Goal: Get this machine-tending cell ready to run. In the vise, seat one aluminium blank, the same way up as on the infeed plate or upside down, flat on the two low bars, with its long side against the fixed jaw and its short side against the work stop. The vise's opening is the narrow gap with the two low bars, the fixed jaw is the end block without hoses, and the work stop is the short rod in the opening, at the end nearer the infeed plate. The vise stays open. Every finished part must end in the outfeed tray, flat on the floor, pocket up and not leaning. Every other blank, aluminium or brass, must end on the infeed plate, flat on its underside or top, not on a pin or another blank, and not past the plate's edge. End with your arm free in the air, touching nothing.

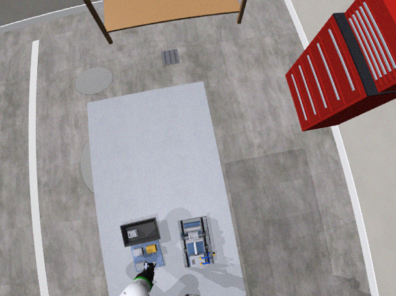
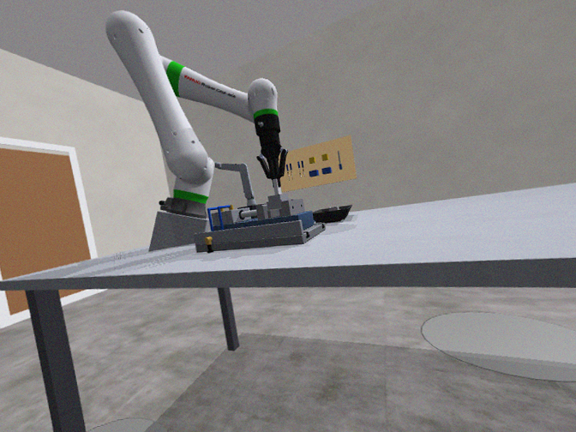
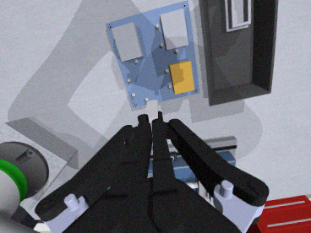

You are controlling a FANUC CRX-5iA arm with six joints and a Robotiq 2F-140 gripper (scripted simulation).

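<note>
Our pincer, clenched on nothing, hangs above the infeed plate; descending clenched, we would knock an aluminium blank onto a pin.

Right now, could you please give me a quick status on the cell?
End effector shut, empty, above infeed plate. Two aluminium blanks, one brass blank on plate. Finished part in outfeed tray.
</note>
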